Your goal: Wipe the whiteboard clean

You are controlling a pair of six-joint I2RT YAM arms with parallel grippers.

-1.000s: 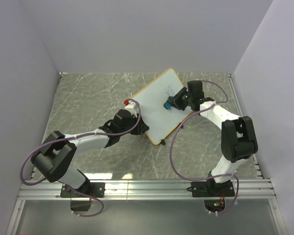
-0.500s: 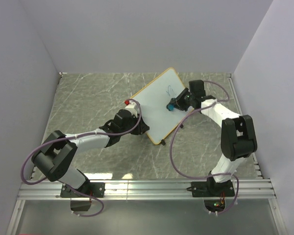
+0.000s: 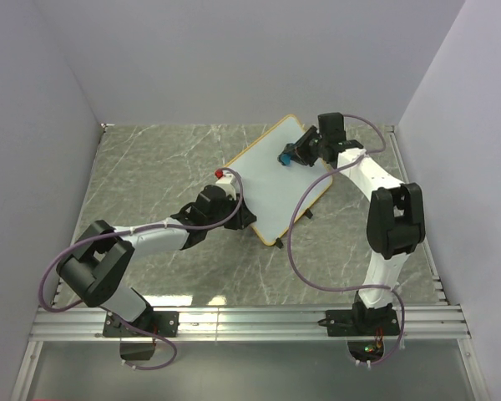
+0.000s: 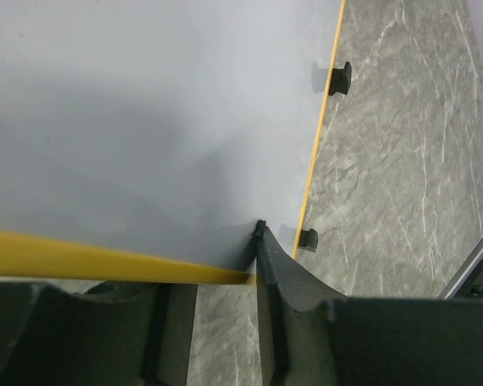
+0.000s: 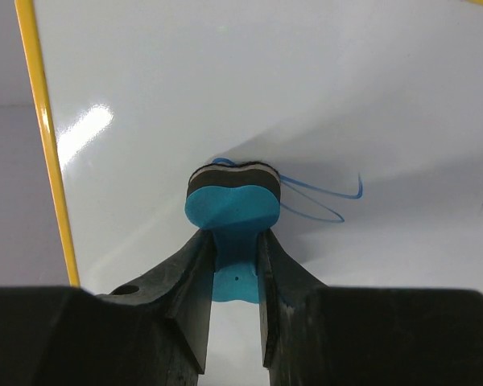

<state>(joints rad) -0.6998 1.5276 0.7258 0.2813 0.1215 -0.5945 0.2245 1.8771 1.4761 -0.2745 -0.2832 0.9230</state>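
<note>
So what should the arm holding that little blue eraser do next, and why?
Probably sweep the small blue eraser sideways, towards the right in its wrist view. The right gripper presses it on the yellow-framed whiteboard, and thin blue pen loops lie just beside it on that side, unwiped. The left gripper clamps the board's edge, so it should hold steady.

The whiteboard (image 3: 263, 188) is white with a yellow frame (image 5: 44, 137), black feet (image 4: 340, 78) and blue scribble (image 5: 360, 189); the eraser (image 5: 232, 205) is bright blue with black-and-white layers; the desk (image 3: 150, 167) is grey-green, veined like marble.
</note>
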